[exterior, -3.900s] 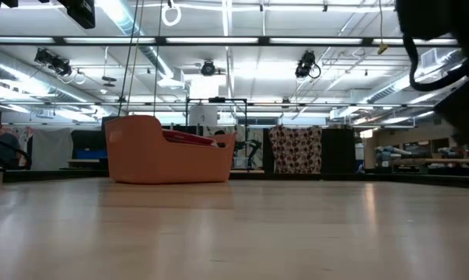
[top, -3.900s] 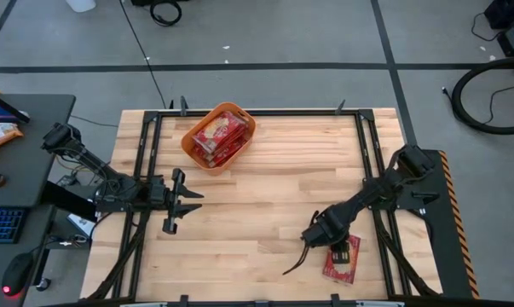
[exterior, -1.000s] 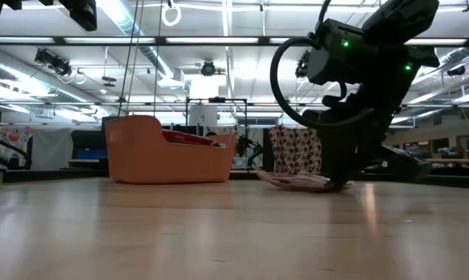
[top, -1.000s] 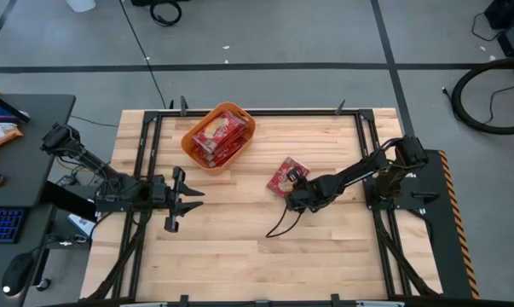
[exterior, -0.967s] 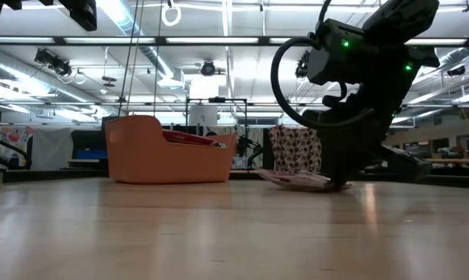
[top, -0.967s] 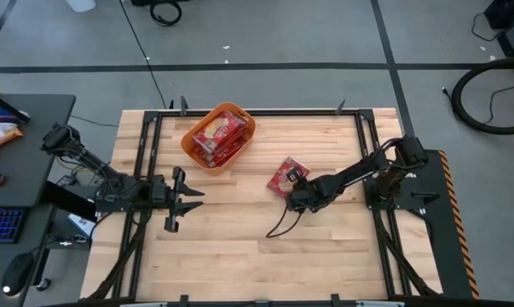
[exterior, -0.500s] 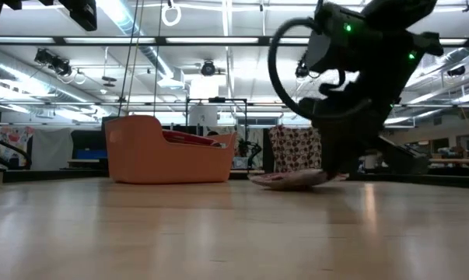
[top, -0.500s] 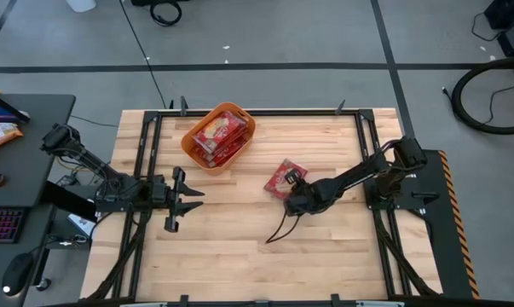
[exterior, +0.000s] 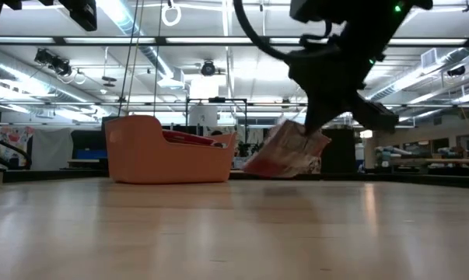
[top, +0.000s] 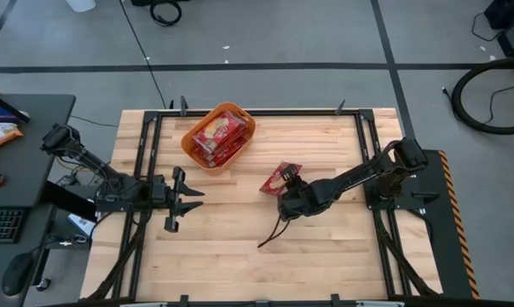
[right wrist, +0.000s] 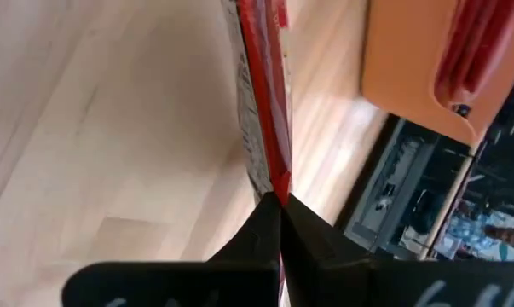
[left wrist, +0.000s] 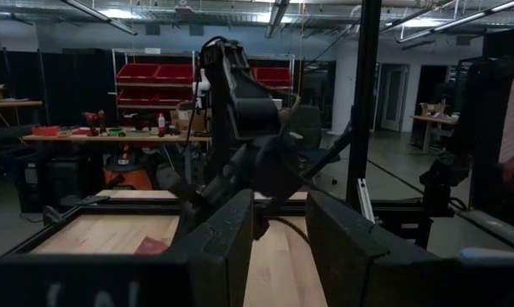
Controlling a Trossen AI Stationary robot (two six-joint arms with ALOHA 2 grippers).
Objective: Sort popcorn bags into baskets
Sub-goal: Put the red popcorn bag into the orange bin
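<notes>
A red popcorn bag point(top: 279, 176) hangs at mid-table with my right gripper point(top: 285, 191) shut on it; in the low view the bag point(exterior: 285, 158) slants down clear of the wood. The orange basket point(top: 218, 135) stands at the far left-centre with several red popcorn bags point(top: 216, 132) lying in it. My left gripper point(top: 176, 201) waits open, high at the table's left side, touching nothing; its wrist view shows both fingers point(left wrist: 231, 243) apart. My right gripper pinches the bag's near edge point(right wrist: 276, 189) between its two shut fingers, coming from the table's right and near side, slanting down. The bag is seen edge-on ahead of the fingers. It hangs tilted below the gripper, its upper end point(exterior: 306, 134) held and its lower end off the table.
Bare wooden tabletop point(top: 239, 247) stretches between the held bag and the basket and across the near half. A dark cable point(top: 269, 234) trails from the right arm over the wood. A black metal frame point(top: 146, 153) runs along the table's sides.
My right gripper has risen and moved a good way toward mid-table. The popcorn bag, lying flat on the wood a second ago, has come up with it and now hangs tilted, clear of the table.
</notes>
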